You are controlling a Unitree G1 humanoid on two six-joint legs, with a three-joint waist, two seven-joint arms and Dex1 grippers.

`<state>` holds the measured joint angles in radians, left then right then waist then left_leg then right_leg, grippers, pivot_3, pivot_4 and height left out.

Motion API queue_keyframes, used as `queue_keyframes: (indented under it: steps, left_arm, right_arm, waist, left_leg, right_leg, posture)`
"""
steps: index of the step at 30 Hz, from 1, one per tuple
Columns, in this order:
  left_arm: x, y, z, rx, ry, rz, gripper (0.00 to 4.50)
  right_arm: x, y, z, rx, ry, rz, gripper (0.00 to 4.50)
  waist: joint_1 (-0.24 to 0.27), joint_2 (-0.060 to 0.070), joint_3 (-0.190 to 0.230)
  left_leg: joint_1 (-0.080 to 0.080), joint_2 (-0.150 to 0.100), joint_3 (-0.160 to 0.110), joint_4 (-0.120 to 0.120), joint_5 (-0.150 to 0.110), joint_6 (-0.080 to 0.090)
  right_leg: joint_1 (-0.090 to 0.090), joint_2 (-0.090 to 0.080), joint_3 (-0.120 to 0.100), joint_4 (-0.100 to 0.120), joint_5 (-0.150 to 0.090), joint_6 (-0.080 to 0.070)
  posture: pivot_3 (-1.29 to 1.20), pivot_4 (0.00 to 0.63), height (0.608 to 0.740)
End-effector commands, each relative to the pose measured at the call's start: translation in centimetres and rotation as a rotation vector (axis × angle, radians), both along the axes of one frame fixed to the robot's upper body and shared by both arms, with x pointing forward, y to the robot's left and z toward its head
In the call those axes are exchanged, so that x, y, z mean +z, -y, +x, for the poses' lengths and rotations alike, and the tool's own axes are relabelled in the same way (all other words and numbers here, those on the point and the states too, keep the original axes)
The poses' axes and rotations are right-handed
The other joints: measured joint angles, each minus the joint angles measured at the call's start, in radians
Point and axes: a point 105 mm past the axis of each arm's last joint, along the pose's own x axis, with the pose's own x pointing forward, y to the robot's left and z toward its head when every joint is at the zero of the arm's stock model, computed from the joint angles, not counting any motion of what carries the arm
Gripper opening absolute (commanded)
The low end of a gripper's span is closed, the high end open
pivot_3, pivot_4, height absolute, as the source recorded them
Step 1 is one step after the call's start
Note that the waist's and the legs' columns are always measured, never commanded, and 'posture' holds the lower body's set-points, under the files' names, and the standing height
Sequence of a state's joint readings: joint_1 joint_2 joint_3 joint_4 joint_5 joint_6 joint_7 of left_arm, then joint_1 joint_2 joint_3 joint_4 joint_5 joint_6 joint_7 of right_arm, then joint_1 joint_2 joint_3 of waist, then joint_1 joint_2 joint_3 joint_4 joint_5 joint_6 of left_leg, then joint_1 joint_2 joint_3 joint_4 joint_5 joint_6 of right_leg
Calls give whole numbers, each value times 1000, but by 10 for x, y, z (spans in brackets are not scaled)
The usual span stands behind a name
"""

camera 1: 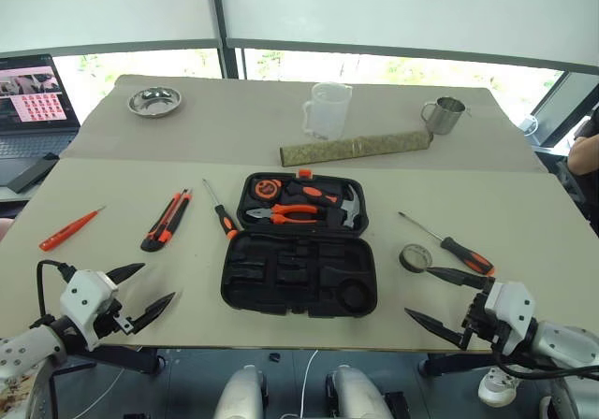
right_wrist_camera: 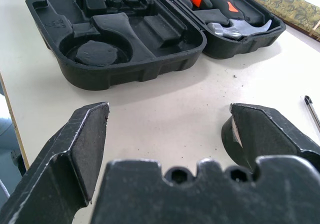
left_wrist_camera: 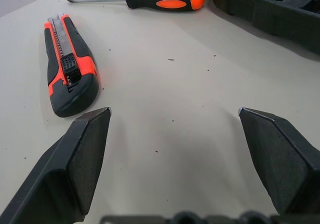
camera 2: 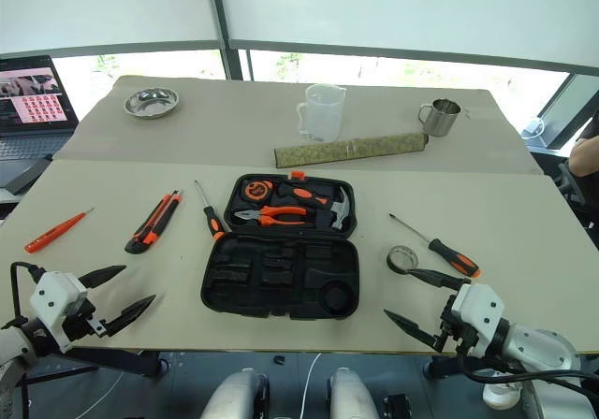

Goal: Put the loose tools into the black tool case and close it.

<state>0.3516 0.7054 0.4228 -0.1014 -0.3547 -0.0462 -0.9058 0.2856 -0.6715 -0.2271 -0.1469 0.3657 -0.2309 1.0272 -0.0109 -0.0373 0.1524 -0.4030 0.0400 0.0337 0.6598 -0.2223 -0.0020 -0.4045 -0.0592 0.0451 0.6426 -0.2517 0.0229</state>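
The black tool case (camera 1: 281,275) lies open at the table's middle; its near half has bare recesses. Left of it lie a slim orange screwdriver (camera 1: 67,230), a black-and-orange utility knife (camera 1: 167,220) and a black-and-orange-handled screwdriver (camera 1: 223,215). On the right are a second such screwdriver (camera 1: 454,247) and a small dark tape roll (camera 1: 415,257). My left gripper (camera 1: 157,281) stands open near the front edge, just short of the knife (left_wrist_camera: 67,69). My right gripper (camera 1: 418,292) is open too, close in front of the tape roll, facing the case (right_wrist_camera: 115,49).
The case's far half holds orange-handled pliers (camera 1: 285,213), a hammer (camera 1: 351,209) and a tape measure (camera 1: 267,189). On the far table stand a metal bowl (camera 1: 154,101), clear jug (camera 1: 328,110), steel mug (camera 1: 443,115) and rolled mat (camera 1: 356,145). A laptop (camera 1: 33,106) sits far left.
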Motion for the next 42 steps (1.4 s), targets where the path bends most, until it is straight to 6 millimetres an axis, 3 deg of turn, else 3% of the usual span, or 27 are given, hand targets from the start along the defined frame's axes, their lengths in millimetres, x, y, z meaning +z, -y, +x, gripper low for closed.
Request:
queue_keyframes:
  steps: [1, 6, 9, 13, 16, 18, 21, 23, 27, 32, 35, 42]
  left_arm:
    - [15, -12, 0, 54, 52, -14, 4394]
    - [23, -35, -21, 208, 57, -133, 4394]
    - [18, -53, -37, 331, 6, -208, 4394]
    - [-1, -94, -63, 649, -105, -274, 4394]
    - [-3, -100, -67, 709, -192, -229, 4394]
    - [18, -93, -54, 687, -172, -301, 4394]
    - [62, -61, -24, 530, -162, -443, 4394]
    - [68, -50, -18, 496, -208, -456, 4394]
    - [68, -5, 16, 452, -341, -441, 4394]
    - [63, 31, 66, 515, -356, -518, 4394]
    - [53, 57, 87, 507, -423, -544, 4394]
    - [37, 79, 126, 561, -509, -548, 4394]
  right_arm:
    - [11, -5, 1, 38, 72, 11, 4500]
    - [40, -23, 9, 72, 220, 155, 4500]
    - [62, -31, 13, 70, 255, 287, 4500]
    - [85, -45, 17, 78, 365, 363, 4500]
    - [92, -50, 18, 80, 399, 390, 4500]
    - [93, -50, 18, 83, 400, 394, 4500]
    - [90, -51, 17, 97, 389, 384, 4500]
    - [89, -51, 16, 110, 384, 374, 4500]
    - [84, -48, 11, 127, 361, 330, 4500]
    - [80, -42, 8, 121, 339, 293, 4500]
    - [78, -43, 5, 129, 327, 278, 4500]
    - [71, -45, -1, 120, 305, 271, 4500]
  waist:
    - [0, 0, 0]
    - [-7, -1, 0]
    - [-9, -1, 0]
    - [-2, -2, -1]
    - [3, -3, -1]
    - [11, -4, -2]
    - [21, -5, -2]
    - [22, -5, -2]
    - [10, -1, -1]
    - [11, -2, -1]
    - [9, -3, -1]
    - [-1, -3, -2]
  left_leg:
    - [0, 0, 0, 0, 0, 0]
    - [1, 3, 0, 0, 0, 0]
    - [2, 4, 1, 0, -1, -1]
    - [3, 4, 1, 0, -1, -1]
    - [3, 4, 1, 0, -1, -1]
    - [3, 3, 1, 0, -1, -1]
    - [3, 4, 1, 1, -1, -1]
    - [5, 6, 1, 1, -1, -2]
    - [5, 5, 0, 1, -1, -2]
    - [5, 4, -3, 1, -1, -1]
    - [5, 1, -4, 1, -1, -2]
    - [3, -4, -5, 0, -1, -2]
  right_leg:
    - [0, 0, 0, 0, 0, 0]
    - [0, 2, 0, 0, 0, -1]
    - [0, 2, 1, 1, -1, -1]
    - [0, 2, 0, 2, -2, 1]
    - [0, 2, 0, 2, -5, 6]
    - [0, 1, 0, 3, -5, 5]
    - [0, 0, -2, 4, -4, 3]
    - [0, 0, -4, 4, -5, 1]
    - [2, 0, 1, 5, -2, -2]
    - [2, 2, 1, 6, -1, -1]
    - [2, 2, 1, 6, -1, -1]
    - [2, 1, 1, 7, 0, -1]
  posture:
    - [0, 150, 740]
    - [0, 150, 740]
    - [0, 150, 740]
    - [0, 150, 740]
    - [0, 150, 740]
    - [0, 150, 740]
    - [0, 150, 740]
    - [0, 150, 740]
    - [0, 150, 740]
    - [0, 150, 740]
    - [0, 150, 740]
    - [0, 150, 740]
